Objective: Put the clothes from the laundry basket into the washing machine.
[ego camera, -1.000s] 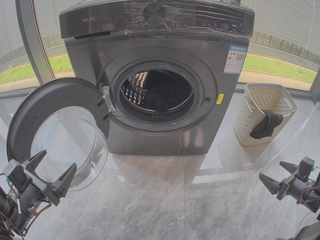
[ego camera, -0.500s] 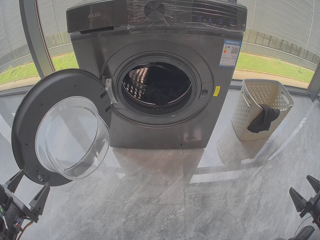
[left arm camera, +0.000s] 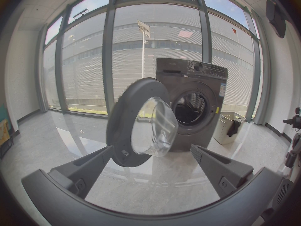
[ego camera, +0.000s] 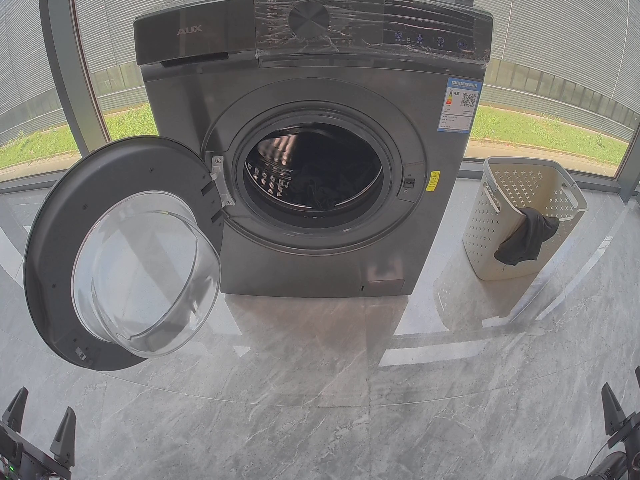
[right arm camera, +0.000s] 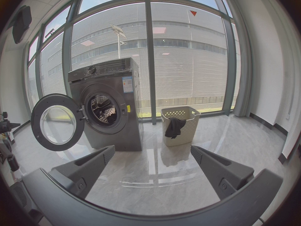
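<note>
The grey washing machine (ego camera: 313, 135) stands ahead with its round door (ego camera: 127, 255) swung open to the left; dark clothes lie in the drum (ego camera: 313, 171). A white laundry basket (ego camera: 527, 215) sits to its right on the floor, and a dark garment (ego camera: 527, 238) hangs over its front rim. My left gripper (ego camera: 40, 421) is low at the bottom left, open and empty. My right gripper (ego camera: 623, 401) is at the bottom right edge, open and empty. Both are far from the basket (right arm camera: 182, 124) and the machine (left arm camera: 192, 105).
Glossy grey marble floor (ego camera: 333, 381) spreads wide between me and the machine. Tall windows (ego camera: 567, 68) run behind it. The open door (left arm camera: 141, 123) juts out over the floor on the left side.
The head view has pulled back from the machine. Both grippers have dropped toward the bottom corners of the view, still open.
</note>
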